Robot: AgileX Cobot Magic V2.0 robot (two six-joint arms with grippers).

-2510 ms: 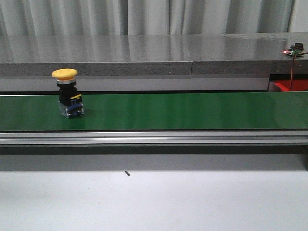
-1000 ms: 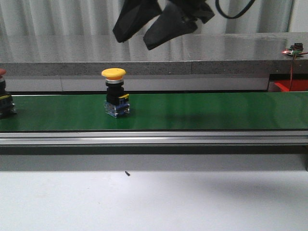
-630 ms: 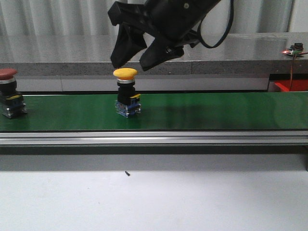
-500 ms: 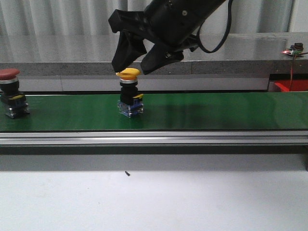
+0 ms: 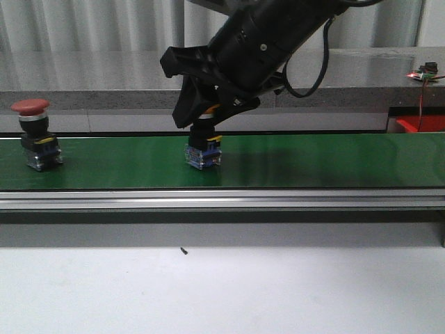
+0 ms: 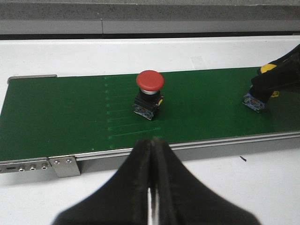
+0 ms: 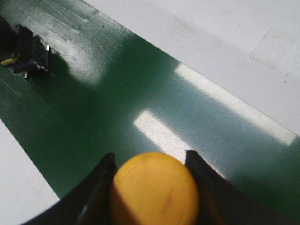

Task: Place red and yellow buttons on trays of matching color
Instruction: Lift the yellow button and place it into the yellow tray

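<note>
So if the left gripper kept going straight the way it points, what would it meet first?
Probably the red button: in the left wrist view it stands on the green belt directly ahead of the shut left gripper. Depth is unclear, so it might touch the belt's near edge first.

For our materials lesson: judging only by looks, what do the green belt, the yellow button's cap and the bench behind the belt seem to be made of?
Green belt: smooth rubber or PVC, semi-gloss, since it shows soft light patches.
Yellow button cap: probably moulded plastic, even colour, satin sheen; the right hand flanks it.
Bench: speckled grey, polished stone or laminate, reflecting the curtain.
</note>
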